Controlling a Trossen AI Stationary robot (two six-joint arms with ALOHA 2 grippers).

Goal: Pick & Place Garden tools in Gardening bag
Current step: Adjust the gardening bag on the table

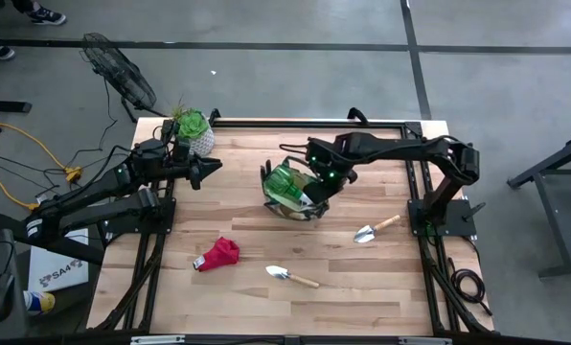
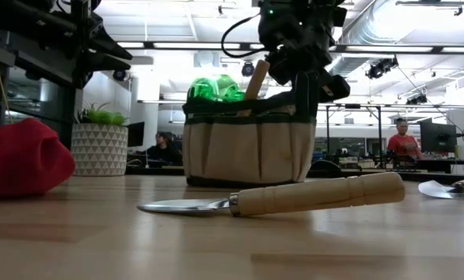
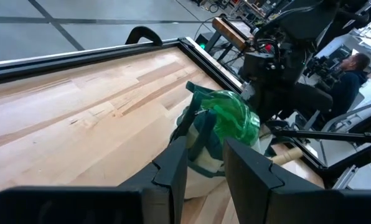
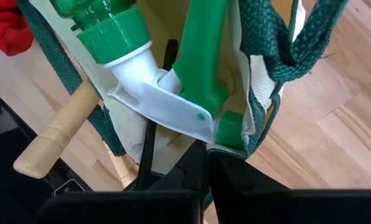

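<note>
Inside gardening bag (image 4: 260,81), right wrist view reveals green spray bottle (image 4: 111,31); right end effector (image 4: 205,165) clenched.

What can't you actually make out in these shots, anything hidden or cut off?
- Contents deep in the gardening bag: low view, hidden by its fabric wall.
- Right pincer: high view, its tips are masked by the arm; whether it pinches the bag is unclear.
- Second trowel: low view, cut off by the frame edge.
- Red cloth: low view, cut off likewise.
</note>
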